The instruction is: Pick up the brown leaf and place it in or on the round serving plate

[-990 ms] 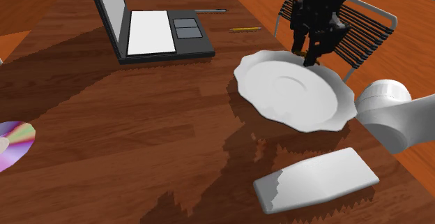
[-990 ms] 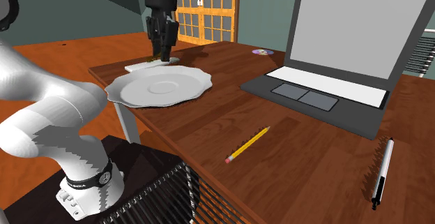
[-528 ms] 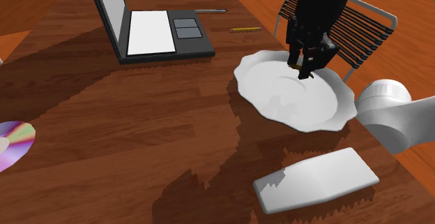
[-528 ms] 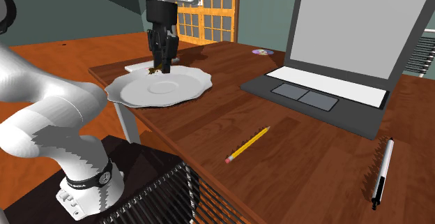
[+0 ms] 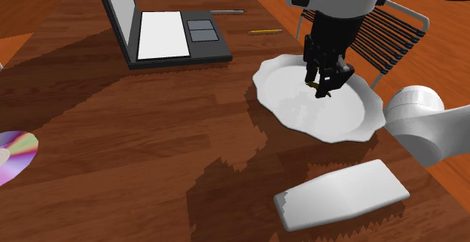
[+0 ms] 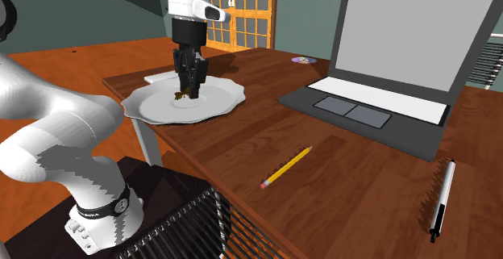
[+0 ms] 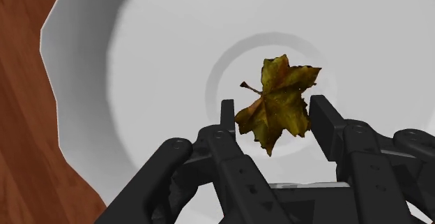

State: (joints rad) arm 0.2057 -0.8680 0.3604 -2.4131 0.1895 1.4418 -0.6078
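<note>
**Step in hand:** placement. The leaf (image 7: 277, 102) is found pinched by its edges between the two fingers of the gripper (image 5: 325, 90). It is held over the middle well of the plate (image 7: 132, 62). Whether its lowest tip touches the plate cannot be told. The pick-up is judged done, and the release is not yet made.

**Next move:** a short descent is called for. The fingers are then to be spread so that the leaf is let down flat inside the rim. Little risk is judged, as the leaf is well within the rim. It may cling to a finger or drift on release.

**Surface, read across the shoulder view from left to right:**
- A table (image 5: 135, 135) of dark red-brown wood is noted.
- A shiny disc (image 5: 13, 156) is set at the left edge.
- An open laptop (image 5: 172, 35) is placed farther back.
- A pen (image 5: 227, 11) and a pencil (image 5: 265, 32) are laid beyond the laptop to the right.
- The scalloped white plate is found near the right side.
- A white slab (image 5: 343, 195) is laid nearer the camera, apart from the plate.
- A chair (image 5: 395, 33) with black slats is stood behind the plate.

**Room:** an orange-brown floor (image 6: 72, 60), dark green walls (image 6: 97, 7) and an orange lattice window (image 6: 242, 11) are recorded in the second exterior view.
</note>
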